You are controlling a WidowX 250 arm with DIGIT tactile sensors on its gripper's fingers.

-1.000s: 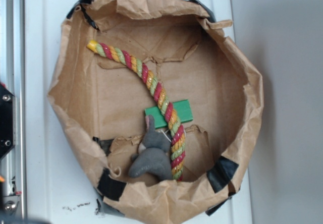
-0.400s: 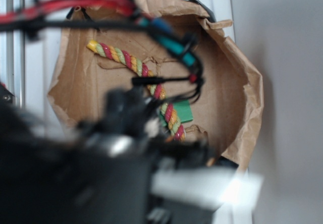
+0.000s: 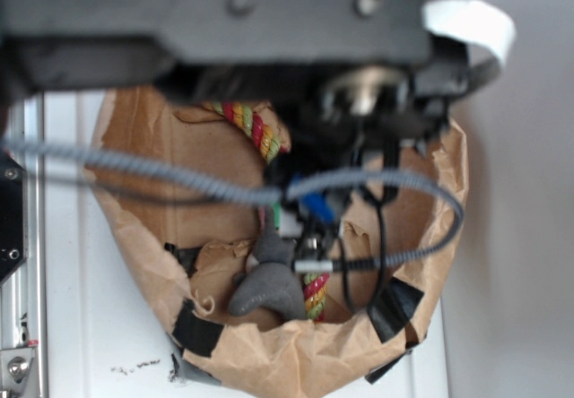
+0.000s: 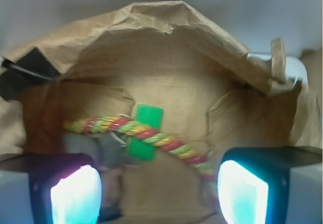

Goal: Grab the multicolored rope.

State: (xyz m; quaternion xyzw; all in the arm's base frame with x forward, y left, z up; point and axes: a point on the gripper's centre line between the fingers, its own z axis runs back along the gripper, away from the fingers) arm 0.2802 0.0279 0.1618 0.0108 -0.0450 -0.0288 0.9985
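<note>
The gripper [image 4: 159,186] is shown with its jaws spread wide, nothing held between them, hanging above the crumpled brown paper bag [image 4: 166,17] that serves as the tray for all the objects. In the wrist view the multicolored rope [image 4: 151,133] is seen lying on the floor of the bag, ahead of the gripper and between the lines of its two fingers [image 4: 75,196]. The long axis of the rope runs from one finger toward the other, dipping slightly toward the right-hand finger, so the jaws appear to be aligned along the rope and not across it; a turn of the wrist is judged to be needed before closing. The rope is draped across the green block [image 4: 146,130], which is taken as the landmark: rope touching the block and passing over its middle. Beside the block, toward the left-hand finger, a grey plush toy [image 3: 267,286] is probably what shows as a blurred grey mass. In the exterior view much of the rope [image 3: 256,129] is hidden by the arm, with only two short stretches exposed.
</note>
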